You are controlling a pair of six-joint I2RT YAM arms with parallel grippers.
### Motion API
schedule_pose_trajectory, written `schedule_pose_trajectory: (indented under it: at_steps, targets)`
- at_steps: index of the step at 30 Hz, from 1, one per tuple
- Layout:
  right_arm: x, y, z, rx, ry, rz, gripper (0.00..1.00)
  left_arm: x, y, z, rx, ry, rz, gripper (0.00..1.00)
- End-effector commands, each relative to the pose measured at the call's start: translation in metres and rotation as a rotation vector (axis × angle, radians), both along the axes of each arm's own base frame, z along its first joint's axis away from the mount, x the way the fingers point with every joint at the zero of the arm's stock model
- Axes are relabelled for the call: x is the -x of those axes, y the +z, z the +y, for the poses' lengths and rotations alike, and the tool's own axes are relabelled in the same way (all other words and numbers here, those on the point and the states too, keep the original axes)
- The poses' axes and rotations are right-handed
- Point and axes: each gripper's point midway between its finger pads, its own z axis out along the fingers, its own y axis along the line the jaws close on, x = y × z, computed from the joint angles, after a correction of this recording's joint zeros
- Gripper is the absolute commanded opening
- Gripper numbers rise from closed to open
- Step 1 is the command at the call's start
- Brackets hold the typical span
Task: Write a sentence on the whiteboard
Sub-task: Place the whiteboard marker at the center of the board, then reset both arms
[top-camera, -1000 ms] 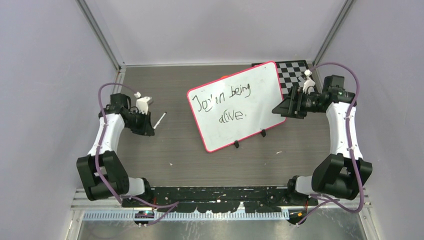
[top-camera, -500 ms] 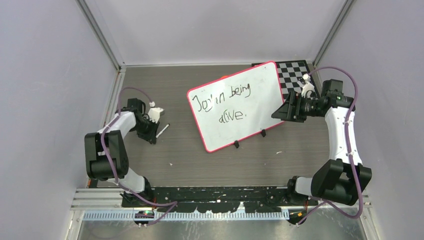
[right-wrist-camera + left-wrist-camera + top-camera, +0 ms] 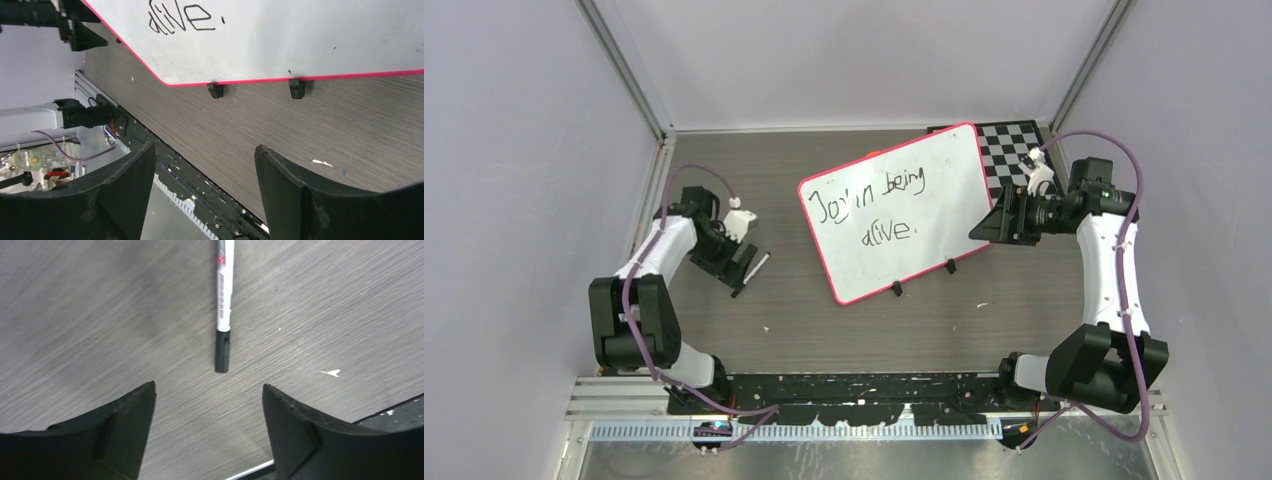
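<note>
The whiteboard (image 3: pixel 924 180), white with a pink-red rim, lies tilted in the middle of the table. On it is the sentence (image 3: pixel 870 207), dark handwriting in two lines, "Joy in being alive." The right wrist view shows the board's lower edge (image 3: pixel 310 45), the word "alive." (image 3: pixel 185 19) and two black clips (image 3: pixel 216 90). A white marker (image 3: pixel 223 300) with a black cap lies on the table just ahead of my open left gripper (image 3: pixel 209 387), just released; from above the marker (image 3: pixel 759 266) is left of the board. My right gripper (image 3: pixel 205 147) is open and empty at the board's right edge.
A black-and-white checkerboard (image 3: pixel 1012 143) lies at the back right, partly under the whiteboard. Small white scraps (image 3: pixel 320 162) dot the wood-grain table. The black rail at the near table edge (image 3: pixel 854 388) holds both arm bases. Grey walls close in the left, right and back.
My left gripper has opened and let go of the marker, which now lies on the table after being carried a little nearer and to the right. The right arm has barely moved.
</note>
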Motion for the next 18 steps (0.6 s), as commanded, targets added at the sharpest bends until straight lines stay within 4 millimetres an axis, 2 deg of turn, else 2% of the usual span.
schedule_pose_trajectory:
  at_steps: [1,2,4,5,8,10,14,18]
  targets:
    - [-0.002,0.025,-0.008,0.083,0.026,-0.086,0.77,-0.018,0.074,-0.006,0.039,0.004,-0.121,0.92]
    - [-0.005,0.029,-0.011,0.102,0.021,-0.097,0.77,-0.021,0.088,-0.009,0.054,0.006,-0.138,0.99]
    - [-0.013,0.039,-0.019,0.131,0.004,-0.124,0.77,-0.033,0.117,-0.012,0.08,0.025,-0.182,1.0]
    - [-0.018,0.044,-0.023,0.137,-0.006,-0.136,0.77,-0.045,0.138,-0.01,0.093,0.044,-0.233,1.0]
    - [-0.033,0.061,-0.04,0.144,-0.04,-0.162,0.79,-0.069,0.18,0.004,0.15,0.16,-0.324,1.0]
    - [-0.05,0.072,-0.059,0.157,-0.082,-0.185,0.8,-0.081,0.2,0.018,0.172,0.253,-0.358,1.0]
    - [-0.073,0.072,-0.095,0.167,-0.158,-0.173,0.8,-0.097,0.214,0.035,0.16,0.347,-0.444,1.0]
    - [-0.087,0.052,-0.114,0.164,-0.199,-0.137,0.8,-0.098,0.205,0.035,0.181,0.412,-0.461,1.0]
